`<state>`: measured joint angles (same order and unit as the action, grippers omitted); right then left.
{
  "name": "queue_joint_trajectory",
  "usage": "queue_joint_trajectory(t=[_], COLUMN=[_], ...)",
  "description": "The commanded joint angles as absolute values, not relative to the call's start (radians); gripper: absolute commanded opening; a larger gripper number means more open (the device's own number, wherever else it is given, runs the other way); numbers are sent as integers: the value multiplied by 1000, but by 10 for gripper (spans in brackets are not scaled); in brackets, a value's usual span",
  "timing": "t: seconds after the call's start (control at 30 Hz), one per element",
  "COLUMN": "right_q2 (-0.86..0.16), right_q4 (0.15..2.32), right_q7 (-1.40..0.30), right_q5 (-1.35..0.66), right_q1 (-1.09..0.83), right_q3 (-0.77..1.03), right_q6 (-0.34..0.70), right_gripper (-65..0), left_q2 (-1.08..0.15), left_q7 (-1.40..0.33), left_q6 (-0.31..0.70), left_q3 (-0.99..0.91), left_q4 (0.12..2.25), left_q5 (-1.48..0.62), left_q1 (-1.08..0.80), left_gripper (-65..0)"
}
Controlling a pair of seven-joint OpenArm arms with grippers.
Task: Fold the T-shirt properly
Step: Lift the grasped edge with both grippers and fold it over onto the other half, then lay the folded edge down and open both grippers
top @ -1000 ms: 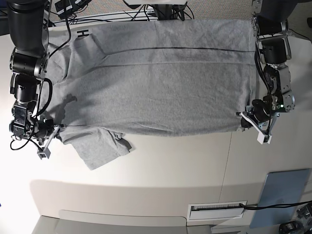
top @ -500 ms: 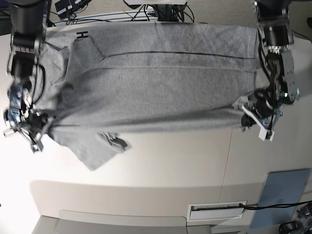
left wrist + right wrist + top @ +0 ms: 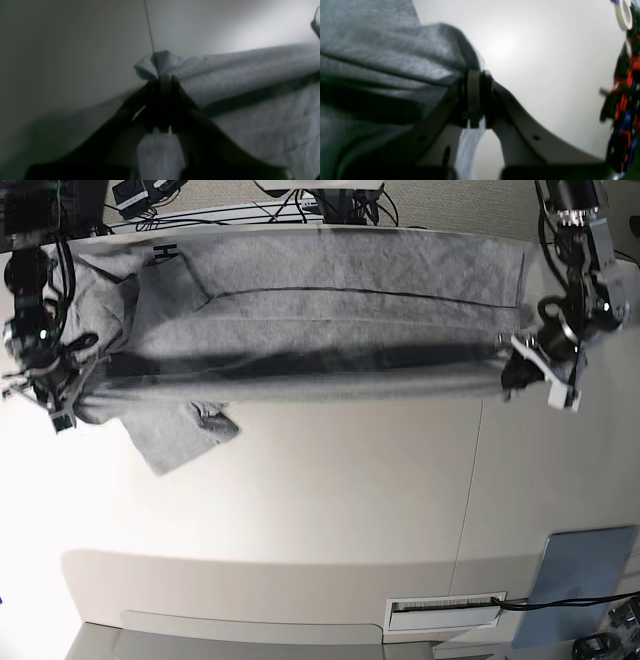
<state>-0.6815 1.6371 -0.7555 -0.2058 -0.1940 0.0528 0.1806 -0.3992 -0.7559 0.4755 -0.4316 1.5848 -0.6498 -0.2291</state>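
Note:
The heather-grey T-shirt [image 3: 330,310] lies stretched across the far side of the table, with black lettering showing at its far left corner. Its near edge is raised off the table and casts a dark shadow band on the cloth beneath. On the right of the base view, my left gripper [image 3: 515,370] is shut on the hem corner. The left wrist view shows that gripper [image 3: 163,80] pinching bunched T-shirt fabric [image 3: 250,75]. On the left, my right gripper [image 3: 68,408] is shut on the shoulder end, and the right wrist view shows it [image 3: 477,75] clamped on the T-shirt [image 3: 382,50]. One sleeve [image 3: 175,435] trails down on the table.
A flat blue-grey pad [image 3: 580,580] lies at the near right corner. A white slotted strip [image 3: 445,612] sits beside it at the front edge. Cables [image 3: 330,200] run behind the table's far edge. Red and blue wiring [image 3: 622,100] shows at the right of the right wrist view.
Both grippers have lifted the shirt's near edge and carried it toward the far side. The sleeve has dragged along with it, and the shadow band has appeared.

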Motion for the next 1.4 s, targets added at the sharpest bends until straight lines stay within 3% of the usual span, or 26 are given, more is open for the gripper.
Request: queue_joint_trajectory(t=[0.0, 0.43, 0.77, 1.3, 1.37], right_q2=[-709, -706, -646, -646, -646], right_q4=[1668, 1866, 1866, 1864, 1864], right_q7=[-748, -771, -831, -794, -785], right_q5=[-189, -190, -182, -130, -130], right_q1=[-216, -530, -558, -612, -612], right_q3=[81, 253, 256, 257, 257], right_q6=[159, 129, 122, 101, 116], right_gripper=[-650, -650, -650, -650, -586], left_q2=[-418, -418, -419, -457, -458], left_q7=[-733, -734, -743, -743, -744], left_q6=[472, 528, 524, 522, 522], left_q3=[-442, -442, -442, -442, -442], left_q4=[1600, 1600, 1600, 1600, 1600], left_q5=[-659, -659, -659, -659, -659], left_q1=[-237, -336, -335, -335, -335], left_gripper=[-650, -650, -650, -650, -650])
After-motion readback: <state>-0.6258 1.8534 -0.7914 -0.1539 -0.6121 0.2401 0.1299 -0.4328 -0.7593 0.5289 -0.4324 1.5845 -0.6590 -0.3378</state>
